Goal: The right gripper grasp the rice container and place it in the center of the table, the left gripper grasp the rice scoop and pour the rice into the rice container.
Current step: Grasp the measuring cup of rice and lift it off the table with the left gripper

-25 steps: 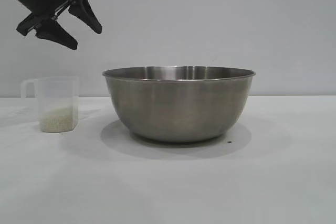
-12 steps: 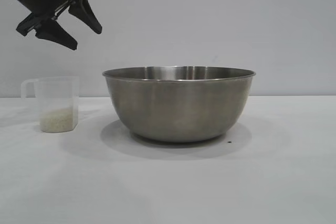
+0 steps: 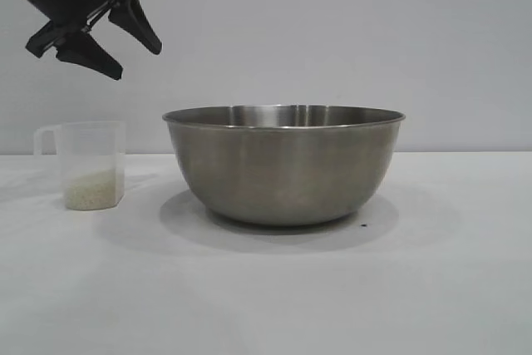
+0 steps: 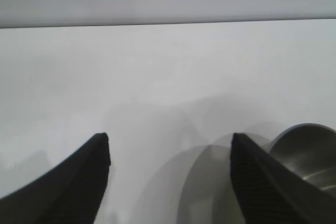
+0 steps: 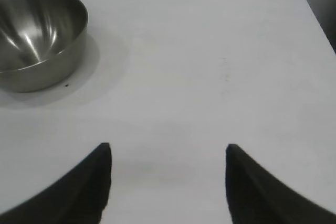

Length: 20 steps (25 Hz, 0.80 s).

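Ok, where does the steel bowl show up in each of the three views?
Exterior view: bowl at centre, standing on the table, right of the scoop.
Left wrist view: only part of its rim, at the lower right edge behind a fingertip.
Right wrist view: upper left corner, empty inside.
Shared landmark: the small dark speck on the table beside the bowl's base shows in the exterior and right wrist views.

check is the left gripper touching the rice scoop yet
Apart. The exterior view shows the left gripper open in the air, with clear wall between it and the rice scoop below.
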Tool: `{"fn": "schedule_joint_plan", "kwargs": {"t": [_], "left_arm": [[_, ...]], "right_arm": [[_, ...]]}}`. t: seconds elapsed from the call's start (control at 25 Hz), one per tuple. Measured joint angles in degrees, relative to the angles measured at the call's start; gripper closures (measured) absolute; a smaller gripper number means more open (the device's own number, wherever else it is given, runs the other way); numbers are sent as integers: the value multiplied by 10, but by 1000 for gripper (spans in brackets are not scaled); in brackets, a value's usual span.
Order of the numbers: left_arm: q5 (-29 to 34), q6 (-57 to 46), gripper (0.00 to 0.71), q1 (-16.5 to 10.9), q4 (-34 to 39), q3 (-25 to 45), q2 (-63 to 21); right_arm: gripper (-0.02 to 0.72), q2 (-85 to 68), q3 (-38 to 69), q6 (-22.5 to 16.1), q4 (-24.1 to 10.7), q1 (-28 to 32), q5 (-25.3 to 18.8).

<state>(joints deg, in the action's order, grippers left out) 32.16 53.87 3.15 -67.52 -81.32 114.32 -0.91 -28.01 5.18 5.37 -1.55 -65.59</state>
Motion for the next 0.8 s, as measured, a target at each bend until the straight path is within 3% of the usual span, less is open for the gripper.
{"fn": "schedule_joint_plan", "kwargs": {"t": [0.24,0.36,0.4,0.6,0.8], "left_arm": [[0,2,280,0,0,0,0],[0,54,280,0,4,0,-8],[0,74,348,0,12,0,-15],[5,115,560,0,101,0,-77],[22,40,555,0,192,0,-140]], "right_arm": [[304,0,0,0,0,0,0],[304,0,0,0,0,0,0],[304,0,0,0,0,0,0],[304,0,0,0,0,0,0],[304,0,0,0,0,0,0]]}}
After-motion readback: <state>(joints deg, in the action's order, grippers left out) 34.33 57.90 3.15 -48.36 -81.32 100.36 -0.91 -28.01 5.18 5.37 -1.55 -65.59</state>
